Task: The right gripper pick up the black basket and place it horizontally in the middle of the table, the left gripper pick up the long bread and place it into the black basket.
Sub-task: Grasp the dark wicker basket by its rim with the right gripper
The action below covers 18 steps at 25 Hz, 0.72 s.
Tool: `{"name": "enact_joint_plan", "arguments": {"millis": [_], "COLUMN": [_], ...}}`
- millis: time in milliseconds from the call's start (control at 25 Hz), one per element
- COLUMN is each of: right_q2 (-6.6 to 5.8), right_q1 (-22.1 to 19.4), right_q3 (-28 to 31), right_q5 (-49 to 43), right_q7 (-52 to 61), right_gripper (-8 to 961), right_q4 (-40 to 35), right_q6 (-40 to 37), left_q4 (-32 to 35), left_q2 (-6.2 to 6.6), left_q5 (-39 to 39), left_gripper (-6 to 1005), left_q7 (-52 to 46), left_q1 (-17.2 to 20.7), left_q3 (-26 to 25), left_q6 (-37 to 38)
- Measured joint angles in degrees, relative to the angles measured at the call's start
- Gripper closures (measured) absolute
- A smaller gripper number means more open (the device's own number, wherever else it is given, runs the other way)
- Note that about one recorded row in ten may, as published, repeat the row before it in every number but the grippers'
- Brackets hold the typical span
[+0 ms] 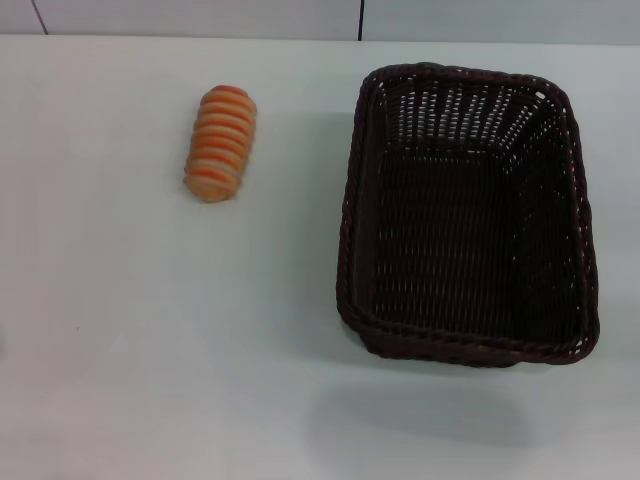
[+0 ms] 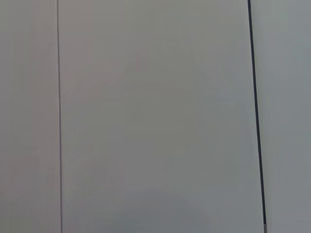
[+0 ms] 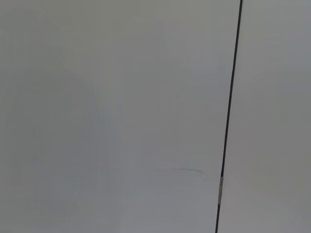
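Note:
The black basket (image 1: 468,212) is a large dark woven one standing upright on the right half of the white table (image 1: 200,380) in the head view, its long side running away from me and its inside empty. The long bread (image 1: 221,142), an orange loaf with pale cross ridges, lies on the table at the upper left, well apart from the basket. Neither the left gripper nor the right gripper shows in any view. Both wrist views show only a plain pale surface with thin dark seams.
The table's far edge meets a light wall with a dark vertical seam (image 1: 360,18) at the top of the head view. Bare tabletop lies between the bread and the basket and along the near edge.

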Motion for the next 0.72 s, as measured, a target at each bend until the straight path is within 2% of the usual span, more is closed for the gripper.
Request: {"name": "enact_joint_plan", "arguments": {"millis": [560, 720], "right_q2": [-0.06, -0.06], "right_q1": [0.71, 0.42], "right_q3": [-0.44, -0.43], "right_q5": [-0.59, -3.61], "right_q7": [0.22, 4.54], "right_gripper": [487, 487], "right_q4": [-0.22, 1.76], "right_q6": [-0.75, -1.27], "left_q4": [-0.07, 0.28], "left_q2": [0.00, 0.00], "left_q5": [0.00, 0.00], "left_gripper": [187, 188], "left_q7": [-0.05, -0.01], "left_q1": [-0.14, -0.13], "left_q3": [-0.02, -0.06], "left_q6": [-0.14, 0.07]}}
